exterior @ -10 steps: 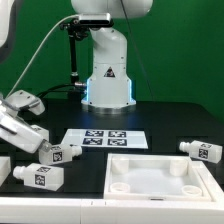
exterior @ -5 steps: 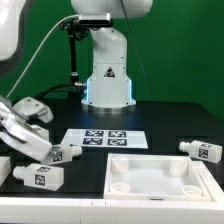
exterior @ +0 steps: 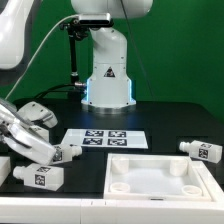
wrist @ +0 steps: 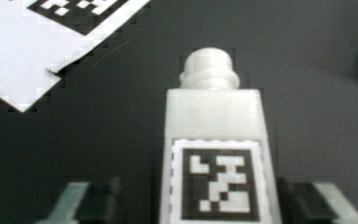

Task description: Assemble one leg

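Observation:
A white leg [exterior: 63,153] with a black-and-white tag lies on the black table, next to the marker board's near left corner. My gripper [exterior: 47,151] is low over it at the exterior view's left. In the wrist view the leg [wrist: 217,130] lies between my fingers [wrist: 78,200], its tag facing up and its round peg end pointing away. A dark gap shows on each side of the leg, so the jaws are open and do not touch it. My gripper [wrist: 202,207] straddles the leg's tagged end.
The marker board [exterior: 103,139] lies mid-table and shows in the wrist view [wrist: 43,45]. A second leg [exterior: 38,177] lies near the front left, a third [exterior: 203,150] at the right. The white square tabletop [exterior: 160,178] sits front right. The robot base [exterior: 108,75] stands behind.
My gripper has moved down and toward the exterior view's right, closing in around the leg. The leg and the other parts have not moved.

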Robot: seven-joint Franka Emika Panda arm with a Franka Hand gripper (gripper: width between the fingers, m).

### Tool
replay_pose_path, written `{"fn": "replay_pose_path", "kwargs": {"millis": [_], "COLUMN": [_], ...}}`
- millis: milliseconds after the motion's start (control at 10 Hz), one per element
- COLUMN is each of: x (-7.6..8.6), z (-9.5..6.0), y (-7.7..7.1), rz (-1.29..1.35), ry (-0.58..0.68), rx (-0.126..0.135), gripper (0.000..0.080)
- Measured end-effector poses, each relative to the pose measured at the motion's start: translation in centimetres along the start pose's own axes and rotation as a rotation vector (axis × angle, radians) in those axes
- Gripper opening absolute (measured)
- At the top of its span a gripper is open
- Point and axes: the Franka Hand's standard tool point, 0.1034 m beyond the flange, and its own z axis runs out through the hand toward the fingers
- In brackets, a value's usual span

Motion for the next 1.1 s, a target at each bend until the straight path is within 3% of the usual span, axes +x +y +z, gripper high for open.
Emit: {"fn": "replay_pose_path", "kwargs": {"millis": [100, 200, 400, 500, 600, 700, 800, 900, 1100], "x": [0.0, -0.5, -4.9, -6.7, -9.9, -11.3, -9.9, -9.4, -9.8], "z": [0.0, -0.1, 0.1, -0.3, -0.6, -0.6, -1.3, -1.6, -1.4], "y": [0.0, -0.6, -4.2, -6.4, -8.4, -8.4, -7.9, -8.8, -10.2], "rz": [0.000, -0.003, -0.035, -0.028, -0.034, -0.058, -0.055, -0.060, -0.086], "ry": [0.002, 0.015, 0.037, 0.125, 0.202, 0.224, 0.277, 0.367, 0.511], "rx": [0.000, -0.007, -0.030, -0.024, -0.010, -0.014, -0.019, 0.002, 0.023], "gripper": [0.0284, 0.0284, 0.0284, 0.0284, 0.0284, 0.0284, 0.0284, 0.0284, 0.0284]}}
